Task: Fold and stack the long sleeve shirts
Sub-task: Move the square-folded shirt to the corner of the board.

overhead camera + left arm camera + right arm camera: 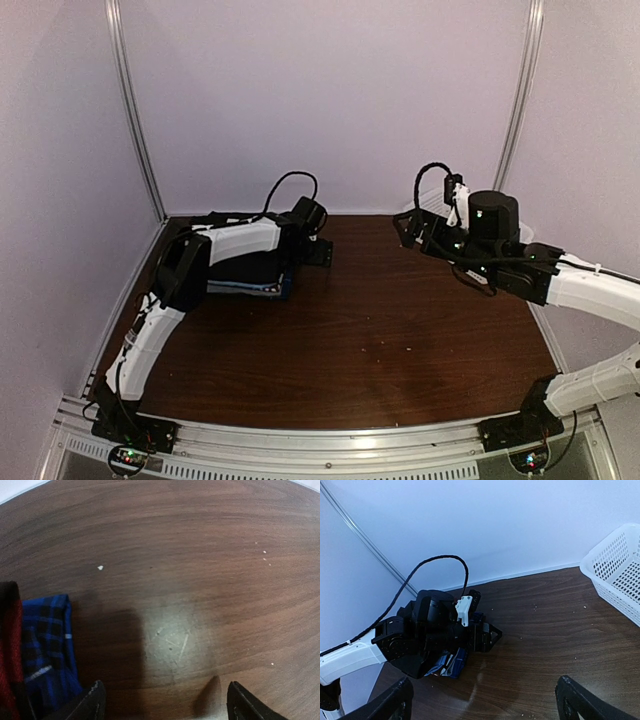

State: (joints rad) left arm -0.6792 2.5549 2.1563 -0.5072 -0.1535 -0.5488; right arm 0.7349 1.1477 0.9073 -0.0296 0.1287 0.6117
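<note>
Beside the shirts (245, 276) stacked in the surface's (400, 340) far corner, seemingly to spare folding room, the left pincer (165, 700) hangs released, the right pincer (485, 695) likewise empty.

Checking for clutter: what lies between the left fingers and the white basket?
Only bare tabletop with scattered crumbs, seen in the right wrist view.

The right claw (487, 707) hangs with fingers spread wide above a brown wooden surface (545, 645). Ahead to its left, the left arm (420, 635) covers folded blue-and-dark shirts (451, 664). A white mesh basket (617, 575) sits ahead right.
</note>
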